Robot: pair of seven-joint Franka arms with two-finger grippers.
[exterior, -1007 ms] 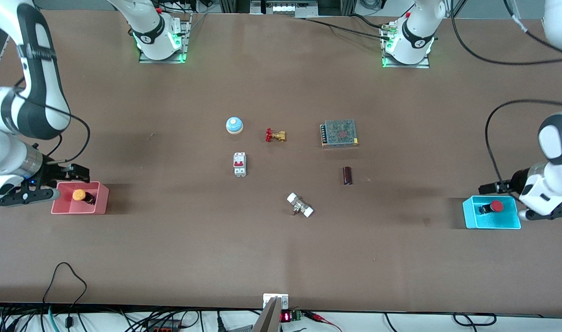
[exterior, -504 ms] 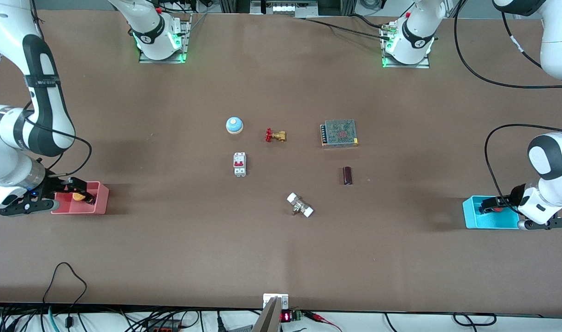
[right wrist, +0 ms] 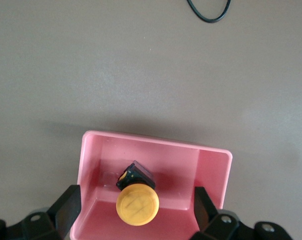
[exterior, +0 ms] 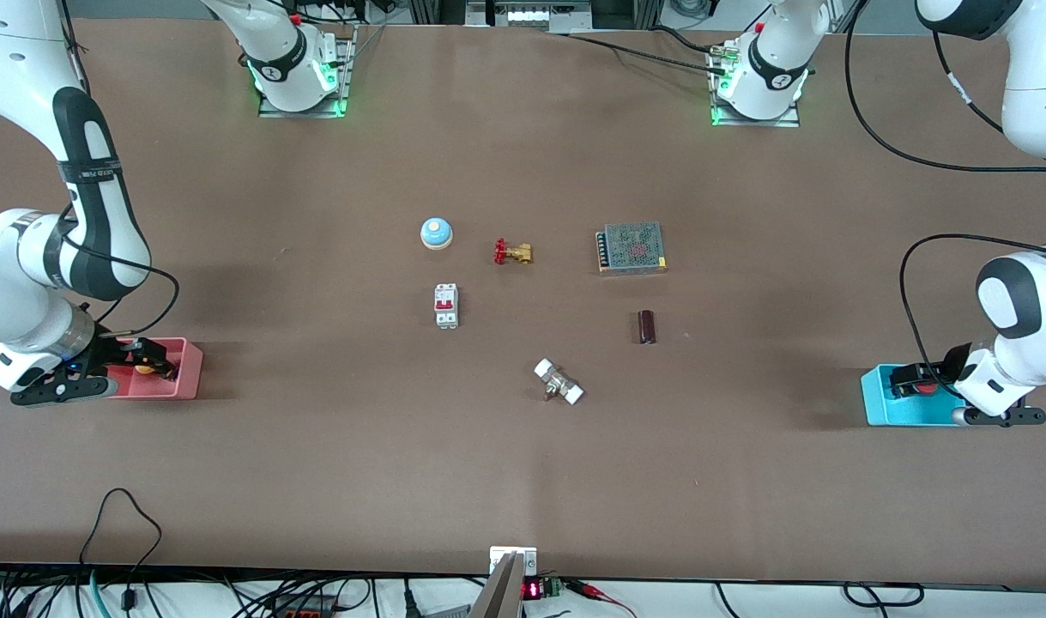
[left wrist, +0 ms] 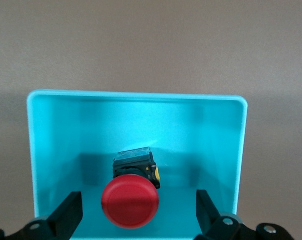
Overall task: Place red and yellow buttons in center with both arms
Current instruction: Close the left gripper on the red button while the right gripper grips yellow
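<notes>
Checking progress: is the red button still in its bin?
Yes: red button lies inside the light-blue bin, between the left hand's open fingers.

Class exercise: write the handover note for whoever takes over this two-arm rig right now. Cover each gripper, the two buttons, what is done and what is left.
Left gripper: open, fingers either side of the red button in the light-blue bin.
Right gripper: open, straddling the yellow button in the pink bin.
Done: both arms at their bins.
Left: close on each button, lift, set both on the table centre.
</notes>
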